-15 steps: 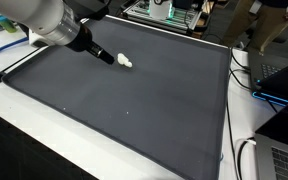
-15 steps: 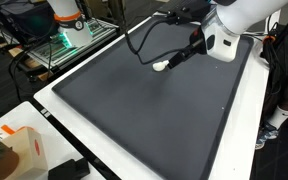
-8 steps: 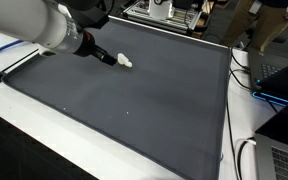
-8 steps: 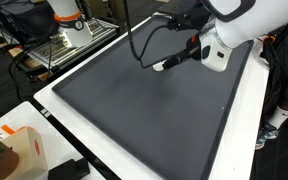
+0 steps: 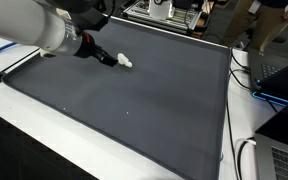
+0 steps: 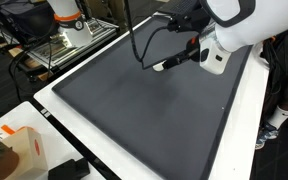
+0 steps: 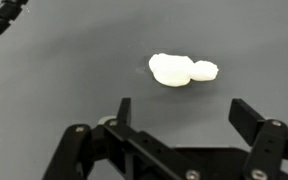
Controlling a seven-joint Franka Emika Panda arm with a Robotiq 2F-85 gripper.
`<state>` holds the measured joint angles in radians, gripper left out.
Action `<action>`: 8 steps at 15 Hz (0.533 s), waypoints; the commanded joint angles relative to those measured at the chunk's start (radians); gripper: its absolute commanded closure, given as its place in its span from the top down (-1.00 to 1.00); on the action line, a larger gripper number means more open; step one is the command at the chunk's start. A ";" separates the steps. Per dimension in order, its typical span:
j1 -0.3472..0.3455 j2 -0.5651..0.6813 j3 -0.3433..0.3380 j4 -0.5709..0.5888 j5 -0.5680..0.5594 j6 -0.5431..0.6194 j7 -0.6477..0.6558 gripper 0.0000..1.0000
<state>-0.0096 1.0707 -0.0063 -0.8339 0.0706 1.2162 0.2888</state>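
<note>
Gripper (image 7: 184,118): spread wide, nothing held.
Wrist view: blob (image 7: 181,69) is shown white, lumpy, two-lobed, upper centre.
Mat (image 7: 44,80): smooth, dark grey.

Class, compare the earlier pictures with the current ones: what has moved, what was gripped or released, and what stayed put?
The arm moved only slightly, while the gripper kept its open jaws just short of the white lump. Nothing was grasped or released. The lump stayed put on the dark mat.
</note>
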 commanded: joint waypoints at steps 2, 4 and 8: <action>-0.065 0.023 0.009 0.016 0.096 -0.014 0.106 1.00; -0.101 0.012 0.014 -0.006 0.138 0.001 0.116 1.00; -0.160 -0.005 0.018 -0.053 0.204 0.052 0.094 1.00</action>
<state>-0.1274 1.0781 -0.0041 -0.8429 0.2155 1.2291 0.3743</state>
